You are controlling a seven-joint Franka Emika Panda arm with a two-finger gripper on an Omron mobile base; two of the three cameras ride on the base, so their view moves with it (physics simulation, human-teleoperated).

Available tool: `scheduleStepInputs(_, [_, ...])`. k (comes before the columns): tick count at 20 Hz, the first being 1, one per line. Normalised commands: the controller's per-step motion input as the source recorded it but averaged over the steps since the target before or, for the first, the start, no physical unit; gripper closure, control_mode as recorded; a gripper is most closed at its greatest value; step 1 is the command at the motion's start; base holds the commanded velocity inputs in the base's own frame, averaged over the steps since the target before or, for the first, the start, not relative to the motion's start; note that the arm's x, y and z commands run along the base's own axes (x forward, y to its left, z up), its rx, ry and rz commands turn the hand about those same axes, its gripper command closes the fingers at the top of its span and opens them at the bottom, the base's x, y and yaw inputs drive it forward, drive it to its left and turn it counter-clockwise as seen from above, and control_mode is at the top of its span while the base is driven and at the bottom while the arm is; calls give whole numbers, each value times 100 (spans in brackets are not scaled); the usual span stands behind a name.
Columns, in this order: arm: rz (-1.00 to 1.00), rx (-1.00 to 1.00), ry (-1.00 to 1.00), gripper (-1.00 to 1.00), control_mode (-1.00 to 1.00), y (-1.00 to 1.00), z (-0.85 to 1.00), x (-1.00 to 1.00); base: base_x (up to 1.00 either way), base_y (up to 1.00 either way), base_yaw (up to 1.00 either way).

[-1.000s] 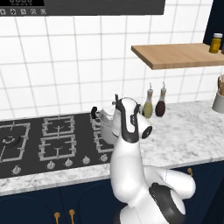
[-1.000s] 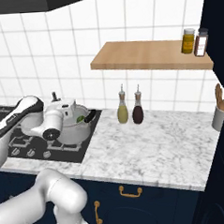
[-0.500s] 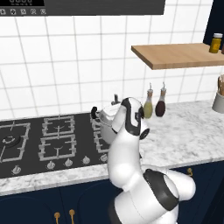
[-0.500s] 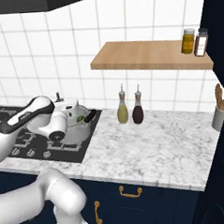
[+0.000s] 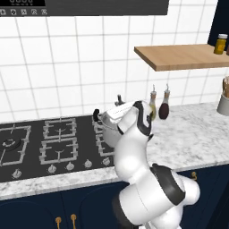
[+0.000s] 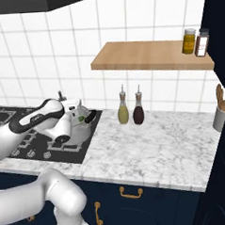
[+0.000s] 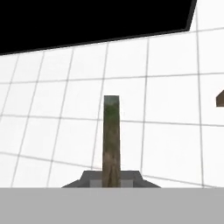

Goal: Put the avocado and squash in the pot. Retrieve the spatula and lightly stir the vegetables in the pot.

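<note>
In the hand view my gripper [image 7: 111,177] is shut on the spatula [image 7: 111,131], a thin brown-green stick that points away toward the tiled wall. The steel pot [image 5: 107,129] stands on the right burner of the hob, its black side handle [image 5: 95,114] showing left of my arm. My hand hovers right over the pot's mouth, with the gripper [image 5: 119,103] tilted up and back. From the right side the pot [image 6: 81,130] sits partly behind my hand, and a small green patch at its rim looks like the avocado [image 6: 82,119]. The squash is hidden.
A black gas hob [image 5: 40,143] with several burners fills the counter's left part. Two bottles [image 6: 131,111] stand by the wall right of the pot on the marble counter [image 6: 154,145]. A wooden shelf [image 6: 148,55] with jars hangs above, and a utensil holder [image 6: 219,112] stands far right.
My arm and hand have shifted a little to the right over the pot while the gripper stayed shut on the spatula.
</note>
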Motion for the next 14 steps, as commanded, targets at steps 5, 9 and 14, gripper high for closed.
scheduleStepInputs(5, [6,4,0,100,-100,0,-40,-5,0,0,0])
scheduleStepInputs(9, [8,5,0,100,-100,0,-5,-18,0,0,0])
scheduleStepInputs(14, [9,-2,-7,100,-100,0,0,38,0,0,0])
